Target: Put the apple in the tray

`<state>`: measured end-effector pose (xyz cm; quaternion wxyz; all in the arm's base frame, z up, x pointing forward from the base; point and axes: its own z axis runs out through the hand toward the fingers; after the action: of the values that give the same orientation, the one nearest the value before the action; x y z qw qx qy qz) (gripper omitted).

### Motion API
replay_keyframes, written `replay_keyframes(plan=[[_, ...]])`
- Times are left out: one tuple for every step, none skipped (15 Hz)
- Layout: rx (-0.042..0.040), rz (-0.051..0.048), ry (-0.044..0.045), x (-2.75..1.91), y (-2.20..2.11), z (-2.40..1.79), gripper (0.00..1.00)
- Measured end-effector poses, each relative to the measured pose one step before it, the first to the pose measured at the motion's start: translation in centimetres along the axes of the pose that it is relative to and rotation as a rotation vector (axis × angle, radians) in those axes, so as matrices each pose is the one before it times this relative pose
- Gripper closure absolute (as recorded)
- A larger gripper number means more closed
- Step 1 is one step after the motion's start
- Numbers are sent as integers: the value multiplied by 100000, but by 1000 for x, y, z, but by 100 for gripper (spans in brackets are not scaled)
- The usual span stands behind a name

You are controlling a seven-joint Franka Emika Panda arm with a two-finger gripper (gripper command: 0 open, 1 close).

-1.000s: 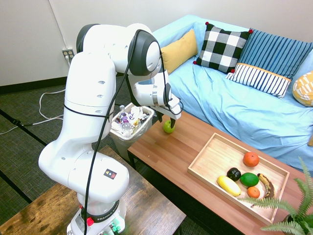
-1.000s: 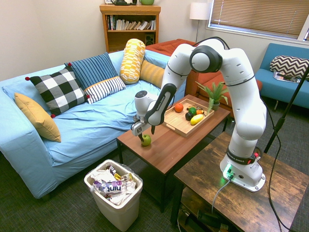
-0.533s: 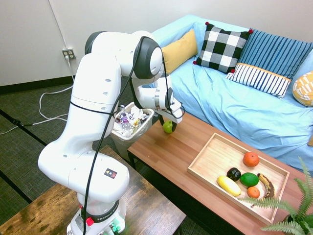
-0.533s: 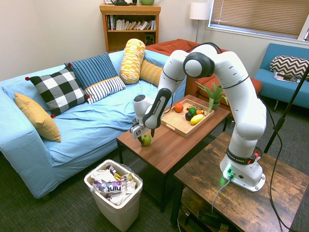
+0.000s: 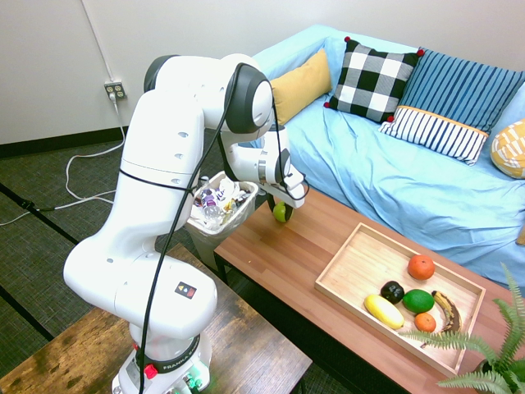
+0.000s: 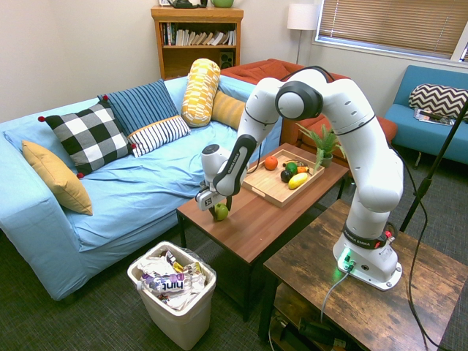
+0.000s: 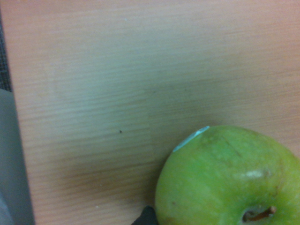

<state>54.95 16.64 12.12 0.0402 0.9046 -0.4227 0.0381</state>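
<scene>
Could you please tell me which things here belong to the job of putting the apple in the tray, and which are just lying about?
Belong to the job:
apple
tray
pincer

Just lying about:
orange
yellow fruit
wastebasket
checked cushion
potted plant

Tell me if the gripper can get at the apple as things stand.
Probably yes: the gripper sits right over the apple at the coffee table's end, with nothing between them; the wastebasket stands lower, beside it.

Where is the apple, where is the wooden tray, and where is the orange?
apple [image 7: 225, 178], wrist view, middle of its green skin.
tray [image 5: 351, 271], first exterior view, bare wooden floor at its empty end.
orange [image 5: 421, 267], first exterior view, middle of the fruit, lying in the tray.
</scene>
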Motion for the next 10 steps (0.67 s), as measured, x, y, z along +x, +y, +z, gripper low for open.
replay_keyframes(plan=[[2089, 849, 501, 747, -180, -1252, 100], [2177, 1611, 741, 1067, -62, -1426, 100], [2289, 2333, 925, 1502, 105, -1538, 100], [1864, 2873, 793, 1960, 480, -1389, 100], [1278, 3194, 525, 2278, 874, -1154, 100], [1013, 3952, 226, 2708, 1137, -1051, 100], [925, 4159, 105, 2965, 1348, -963, 100], [668, 3909, 67, 2913, 1348, -629, 100], [415, 4112, 134, 2933, 1434, -451, 100], [-38, 3908, 194, 2857, 1434, -167, 100]])
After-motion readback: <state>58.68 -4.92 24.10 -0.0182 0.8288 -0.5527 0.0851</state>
